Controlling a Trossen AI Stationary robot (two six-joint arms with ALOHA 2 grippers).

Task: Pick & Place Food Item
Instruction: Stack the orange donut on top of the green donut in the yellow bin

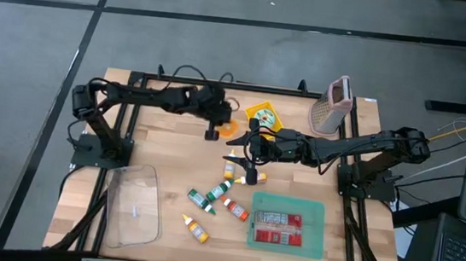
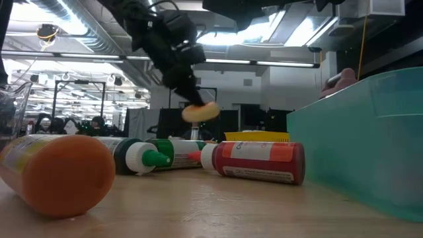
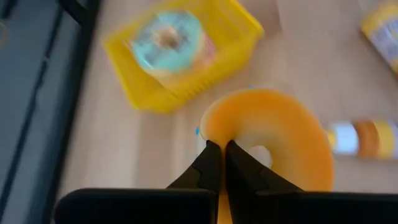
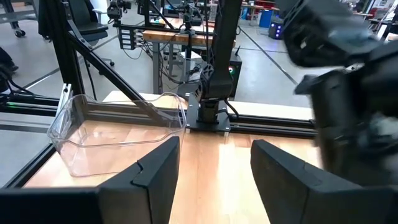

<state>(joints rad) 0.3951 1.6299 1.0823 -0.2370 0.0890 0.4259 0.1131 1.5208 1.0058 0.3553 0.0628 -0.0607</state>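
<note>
Smooth orange ring doughnut (image 3: 273,140) pinched by left end effector (image 3: 219,155)

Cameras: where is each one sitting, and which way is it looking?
High view: above the table, looking straight down; both arms show, with the left gripper and right gripper.
Low view: at tabletop height, looking level past the bottles; the left arm comes in from above.
Left wrist view: on the left arm, looking past its shut fingers at the orange donut.
Right wrist view: on the right arm, looking past its open fingers at the clear bin.
Shared: high, low and left wrist views all show the orange donut.
</note>
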